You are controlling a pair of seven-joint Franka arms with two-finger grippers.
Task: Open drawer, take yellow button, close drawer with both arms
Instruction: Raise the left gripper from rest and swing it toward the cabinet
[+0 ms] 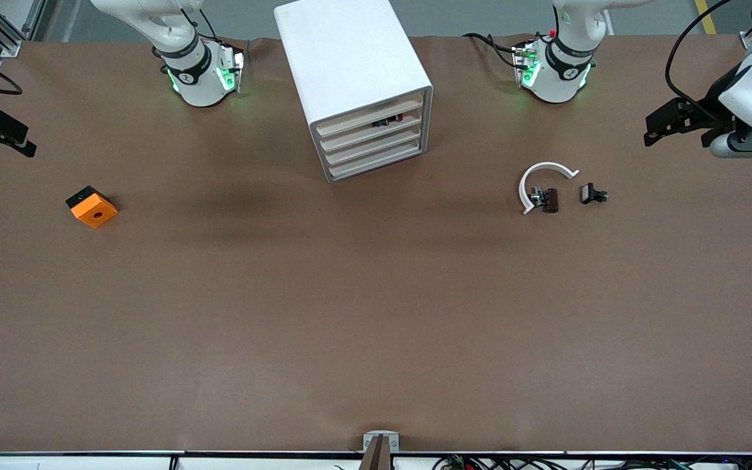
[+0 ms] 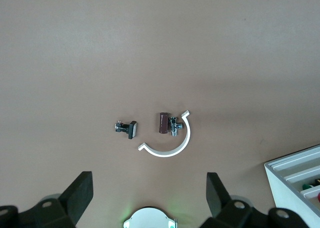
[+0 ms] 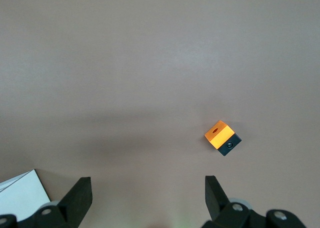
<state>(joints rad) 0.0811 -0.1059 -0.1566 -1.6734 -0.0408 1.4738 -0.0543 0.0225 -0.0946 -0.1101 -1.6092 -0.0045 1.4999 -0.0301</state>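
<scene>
Nothing begun: left gripper (image 2: pixel 149 198) and right gripper (image 3: pixel 148 198), both spread, wait at the table's ends; next, pull the drawer (image 1: pixel 371 119) open

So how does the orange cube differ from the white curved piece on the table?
The orange cube is a solid block with a black base and a round hole on top; the white curved piece is a thin open arc. The cube lies alone toward the right arm's end; the arc partly rings a small dark part toward the left arm's end. Both rest on the table.
</scene>
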